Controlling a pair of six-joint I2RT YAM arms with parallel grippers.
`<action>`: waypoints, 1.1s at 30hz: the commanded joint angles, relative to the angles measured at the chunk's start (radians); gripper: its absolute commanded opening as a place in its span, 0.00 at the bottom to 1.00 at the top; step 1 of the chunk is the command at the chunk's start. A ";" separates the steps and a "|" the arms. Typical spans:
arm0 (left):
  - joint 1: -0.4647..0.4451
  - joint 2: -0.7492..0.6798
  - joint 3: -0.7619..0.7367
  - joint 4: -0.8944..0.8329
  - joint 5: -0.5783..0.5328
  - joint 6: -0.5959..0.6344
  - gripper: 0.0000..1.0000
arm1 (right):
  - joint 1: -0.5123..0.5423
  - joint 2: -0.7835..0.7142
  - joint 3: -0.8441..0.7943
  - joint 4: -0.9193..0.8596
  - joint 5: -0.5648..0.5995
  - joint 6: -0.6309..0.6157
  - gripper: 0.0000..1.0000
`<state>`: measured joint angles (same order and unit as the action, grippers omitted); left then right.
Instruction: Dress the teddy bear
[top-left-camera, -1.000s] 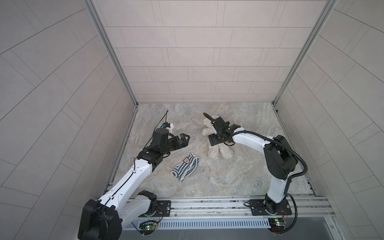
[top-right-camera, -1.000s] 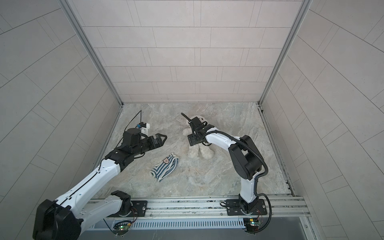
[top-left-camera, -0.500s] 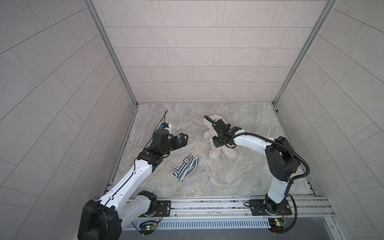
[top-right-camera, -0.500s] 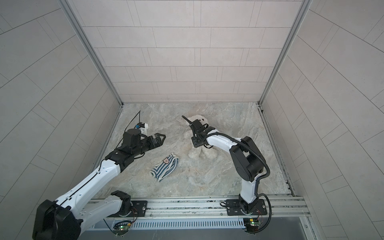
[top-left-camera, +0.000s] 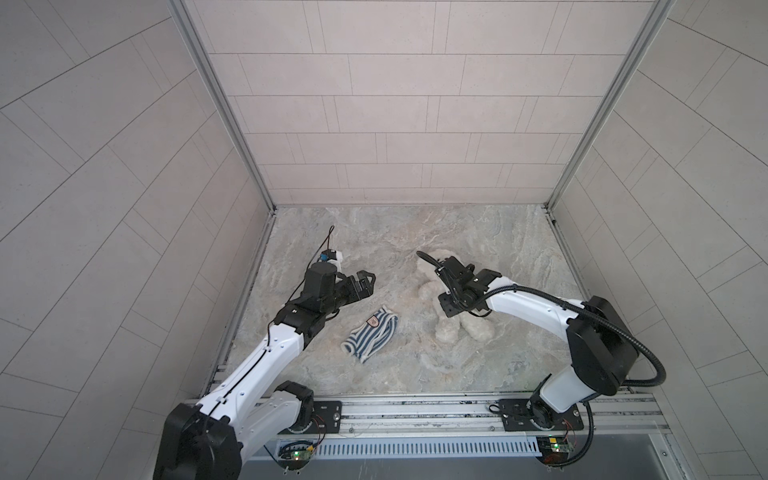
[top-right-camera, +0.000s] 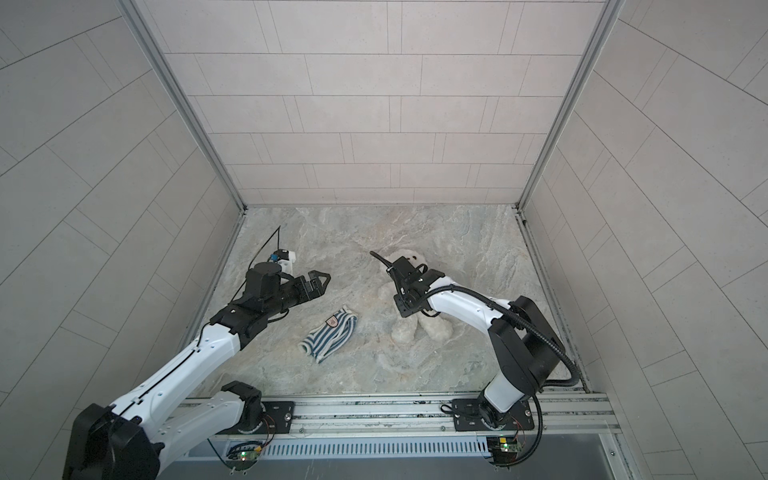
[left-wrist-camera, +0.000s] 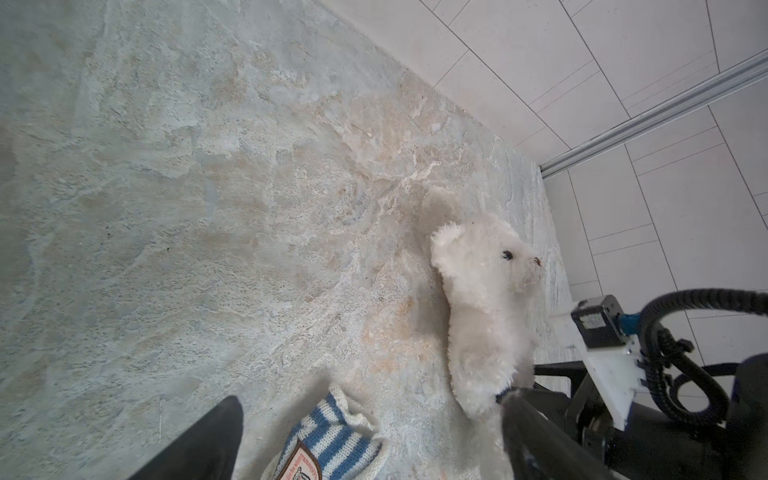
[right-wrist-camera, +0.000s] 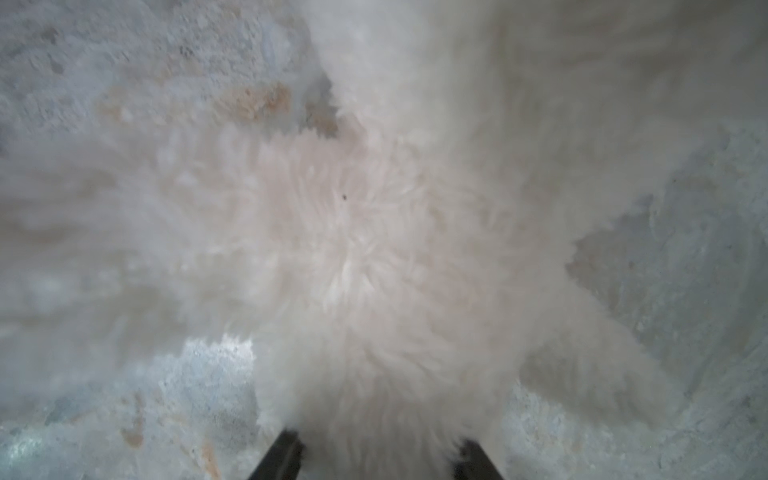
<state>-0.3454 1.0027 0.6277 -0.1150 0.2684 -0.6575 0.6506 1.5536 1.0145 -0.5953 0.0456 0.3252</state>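
The white fluffy teddy bear (top-left-camera: 448, 330) lies on the stone floor right of centre, its head (top-right-camera: 409, 257) toward the back wall. My right gripper (top-left-camera: 456, 308) reaches down on its middle. In the right wrist view both black fingertips (right-wrist-camera: 286, 446) press into the fur of the teddy bear (right-wrist-camera: 374, 228) from either side. The striped shirt (top-left-camera: 370, 332) lies flat at centre, apart from the bear. My left gripper (top-left-camera: 368, 284) hovers open behind and left of the shirt (left-wrist-camera: 328, 444), with nothing between its fingers. The left wrist view shows the bear (left-wrist-camera: 486, 291) from its side.
Tiled walls close the floor in on the left, back and right. The metal rail (top-left-camera: 415, 409) with both arm bases runs along the front edge. A black cable hose (top-left-camera: 623, 332) loops off the right arm.
My right gripper has come down over the bear and narrowed its jaws onto its body. The bear has shifted a little to the right and toward the front. The left arm has stayed put.
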 joint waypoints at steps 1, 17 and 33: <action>-0.004 -0.015 -0.010 0.028 0.006 0.006 1.00 | 0.003 -0.074 -0.035 -0.069 -0.001 0.035 0.54; -0.004 -0.050 -0.013 0.006 0.018 0.008 1.00 | -0.073 -0.065 0.090 -0.049 -0.032 0.069 0.85; -0.048 -0.021 0.021 -0.030 0.012 0.019 1.00 | -0.176 0.025 0.010 0.081 -0.201 0.048 0.88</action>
<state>-0.3752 0.9760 0.6243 -0.1196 0.2897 -0.6548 0.4816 1.5604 1.0458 -0.5491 -0.1188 0.3752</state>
